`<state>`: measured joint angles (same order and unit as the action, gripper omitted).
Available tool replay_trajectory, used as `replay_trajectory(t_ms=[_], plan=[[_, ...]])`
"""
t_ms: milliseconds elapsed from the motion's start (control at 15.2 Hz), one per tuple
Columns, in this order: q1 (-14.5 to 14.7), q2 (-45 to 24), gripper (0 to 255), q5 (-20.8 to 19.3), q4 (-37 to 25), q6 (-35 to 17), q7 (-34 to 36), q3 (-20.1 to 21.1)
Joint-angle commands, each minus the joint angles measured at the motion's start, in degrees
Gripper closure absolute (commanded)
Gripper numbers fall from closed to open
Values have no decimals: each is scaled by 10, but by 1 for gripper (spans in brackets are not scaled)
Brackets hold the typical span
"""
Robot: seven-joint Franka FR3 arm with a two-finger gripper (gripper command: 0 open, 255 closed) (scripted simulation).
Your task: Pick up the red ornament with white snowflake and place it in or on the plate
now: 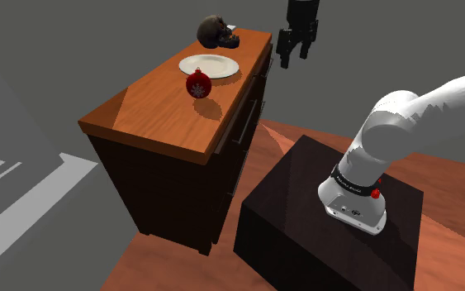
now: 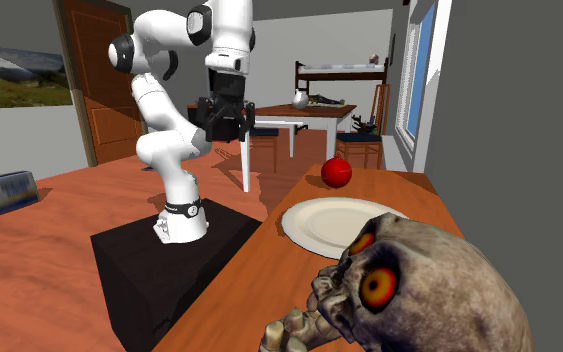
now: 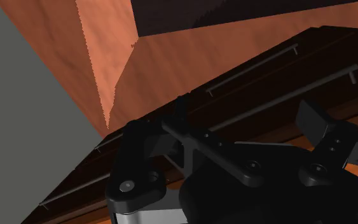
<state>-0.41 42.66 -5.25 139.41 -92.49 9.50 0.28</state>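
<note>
A red ornament (image 1: 197, 85) with a white snowflake stands on the wooden dresser top (image 1: 152, 112), just in front of a white plate (image 1: 222, 67). In the second exterior view the ornament (image 2: 336, 173) lies beyond the plate (image 2: 314, 228). My black gripper (image 1: 295, 58) hangs open and empty in the air off the dresser's drawer side, to the shoulder view's right of the plate. It appears again as the gripper (image 2: 227, 134) pointing down beside the dresser. In the wrist view the fingers (image 3: 139, 162) stand apart over the drawer fronts.
A dark skull (image 1: 216, 31) sits behind the plate at the dresser's far end; the skull (image 2: 419, 290) looms large close to the second camera. Drawer bar handles (image 3: 254, 70) face the gripper. The dark stand (image 1: 305, 215) sits on wooden floor. A white table (image 2: 269, 128) stands farther back.
</note>
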Motion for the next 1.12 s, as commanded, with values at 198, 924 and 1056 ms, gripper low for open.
replay_trajectory(t_ms=[198,924,1056], plan=[[2,10,0,35,31,-57,84,39],[-24,-61,0,102,53,-292,398,216],[-42,-89,0,96,40,-332,460,254]])
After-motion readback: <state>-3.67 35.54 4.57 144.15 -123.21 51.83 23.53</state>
